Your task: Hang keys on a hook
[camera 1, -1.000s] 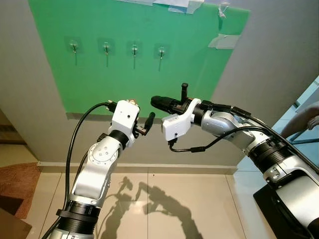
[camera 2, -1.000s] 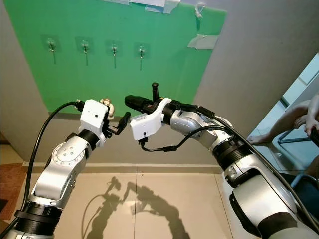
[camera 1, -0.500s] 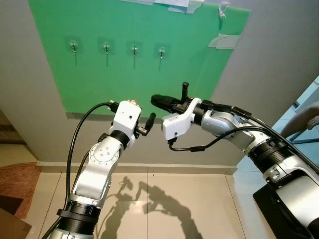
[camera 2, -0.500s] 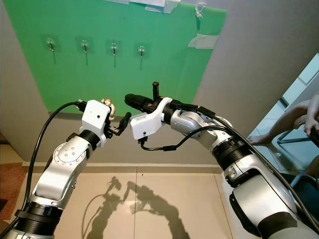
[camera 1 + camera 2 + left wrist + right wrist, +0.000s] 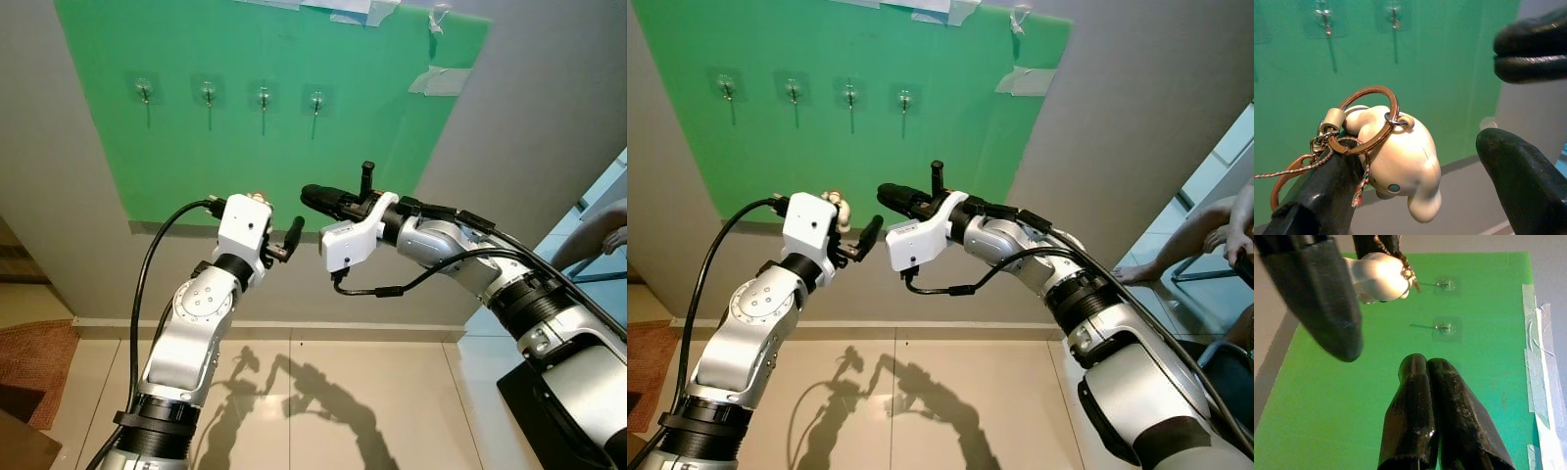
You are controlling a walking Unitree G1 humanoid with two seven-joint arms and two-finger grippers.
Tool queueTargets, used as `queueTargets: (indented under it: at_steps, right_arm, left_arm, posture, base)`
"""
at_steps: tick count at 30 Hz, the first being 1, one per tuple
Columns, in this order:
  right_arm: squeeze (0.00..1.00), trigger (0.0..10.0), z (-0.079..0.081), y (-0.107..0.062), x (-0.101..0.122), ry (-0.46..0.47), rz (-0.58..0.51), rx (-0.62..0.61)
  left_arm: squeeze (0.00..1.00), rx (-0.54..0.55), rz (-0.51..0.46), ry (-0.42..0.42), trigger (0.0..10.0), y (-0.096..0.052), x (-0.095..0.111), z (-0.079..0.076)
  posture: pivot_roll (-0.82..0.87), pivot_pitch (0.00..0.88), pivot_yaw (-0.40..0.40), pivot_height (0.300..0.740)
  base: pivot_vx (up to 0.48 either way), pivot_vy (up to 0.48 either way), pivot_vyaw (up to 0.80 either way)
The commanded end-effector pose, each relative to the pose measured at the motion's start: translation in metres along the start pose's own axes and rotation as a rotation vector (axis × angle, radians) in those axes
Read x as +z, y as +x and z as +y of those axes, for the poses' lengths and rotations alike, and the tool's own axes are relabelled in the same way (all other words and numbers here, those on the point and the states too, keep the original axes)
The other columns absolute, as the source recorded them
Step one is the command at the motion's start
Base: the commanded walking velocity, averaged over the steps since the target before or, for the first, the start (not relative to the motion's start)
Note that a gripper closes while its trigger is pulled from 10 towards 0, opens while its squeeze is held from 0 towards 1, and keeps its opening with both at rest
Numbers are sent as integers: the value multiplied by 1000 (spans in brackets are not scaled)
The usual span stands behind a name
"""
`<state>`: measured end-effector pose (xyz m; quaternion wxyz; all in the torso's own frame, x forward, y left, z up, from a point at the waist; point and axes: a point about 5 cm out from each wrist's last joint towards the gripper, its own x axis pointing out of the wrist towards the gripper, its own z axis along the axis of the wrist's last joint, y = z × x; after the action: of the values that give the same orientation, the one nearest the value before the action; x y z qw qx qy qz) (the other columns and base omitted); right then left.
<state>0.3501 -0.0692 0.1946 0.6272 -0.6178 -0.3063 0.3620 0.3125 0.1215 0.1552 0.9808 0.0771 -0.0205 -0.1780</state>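
No brand, label or writing can be read on anything before me, neither on the green sheet taped to the grey wall nor on my own white wrist housings. My left gripper is raised in front of that sheet's lower edge with its two black fingers parted; the bunch of keys with a copper-coloured split ring, a braided cord and a cream rounded animal-shaped charm hangs on one finger, the ring looped over its tip and the charm resting against it, while the other finger stands apart from the charm. In the left eye view the charm shows as a pale knob atop the left wrist. My right gripper sits just beside the left at about 3 o'clock, its fingers pressed together on nothing, pointing toward the left one with a small gap between. At 12 o'clock from both grippers, a row of four clear adhesive hooks with thin metal prongs runs across the upper sheet, well apart from the keys, with bare green between. The sheet's right edge slants down toward my right arm, with pale tape at its upper corner. At 6 o'clock lies beige tiled floor bearing my arms' shadows; at 4 o'clock a person's bare leg shows at the frame edge.
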Motion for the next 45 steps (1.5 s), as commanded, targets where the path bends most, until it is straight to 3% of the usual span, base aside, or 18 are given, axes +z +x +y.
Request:
queueTargets:
  at_steps: [1,4,5,36,39,41,43,44,45]
  right_arm:
    - [0,10000,-6,1,-2,-31,5,-1]
    - [0,10000,-5,1,-2,-32,6,1]
    - [0,10000,-5,1,-2,-33,6,1]
    - [0,10000,-6,1,-4,-40,12,0]
    - [0,10000,-6,2,-4,-40,13,0]
    - [0,10000,-6,2,-4,-41,14,0]
    - [0,10000,-6,2,-4,-41,15,0]
    - [0,10000,-6,2,-4,-43,16,0]
    - [0,10000,-6,2,-4,-43,16,0]
  left_arm:
    - [0,4,-33,-5,10000,4,9,0]
    - [0,9,-35,0,10000,4,9,1]
    - [0,5,-41,-2,0,4,9,0]
    - [0,-80,-72,-9,0,2,12,-6]
    - [0,-106,-72,42,0,1,13,-6]
    - [0,-124,-72,128,0,2,15,-4]
    - [0,-126,-71,149,0,2,16,-4]
    - [0,-137,-61,226,0,2,15,-4]
    - [0,-137,-61,226,0,2,15,-4]
  posture:
    - [27,30,-92,740]
    - [27,26,-93,740]
    - [27,24,-93,740]
    - [29,29,-90,740]
    - [30,32,-91,740]
    - [31,35,-92,740]
    - [31,36,-93,740]
    - [31,37,-93,740]
    - [31,37,-93,740]
  base:
    - [0,0,0]
    - [0,0,0]
    - [0,0,0]
    - [0,0,0]
    - [0,0,0]
    - [0,0,0]
    - [0,0,0]
    - [0,0,0]
    - [0,0,0]
